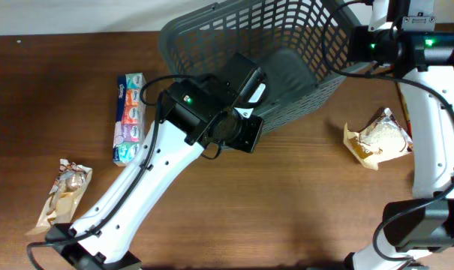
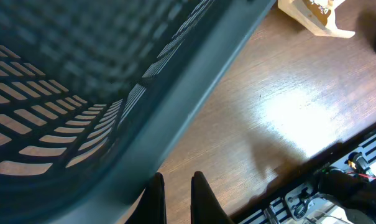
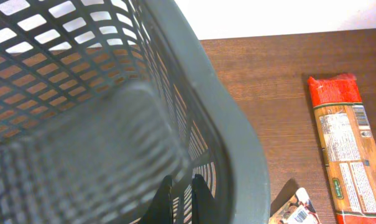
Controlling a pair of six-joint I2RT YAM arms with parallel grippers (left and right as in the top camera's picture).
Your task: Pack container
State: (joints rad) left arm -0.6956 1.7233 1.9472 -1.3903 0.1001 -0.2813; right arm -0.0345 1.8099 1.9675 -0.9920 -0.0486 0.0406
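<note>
- Left gripper (image 2: 177, 180): fingers drawn to a narrow slit with nothing between them, just beside the basket (image 1: 211, 34) rim at its near-left corner.
- Right gripper (image 3: 183, 183): fingers close together against the lattice at the far-right rim. I cannot tell whether they pinch the wall.
- The basket sits at the far middle of the desk (image 1: 287, 195). What I see of its inside is bare.
- Packing looks hardly begun to me: the tissue pack (image 1: 129, 118), snack bag (image 1: 61, 196), second bag (image 1: 380, 136) and pasta packet (image 3: 343, 155) all lie outside.
- Room: open wood in front of the basket. The tissues lie near my left arm, and the second bag and pasta crowd the right.
</note>
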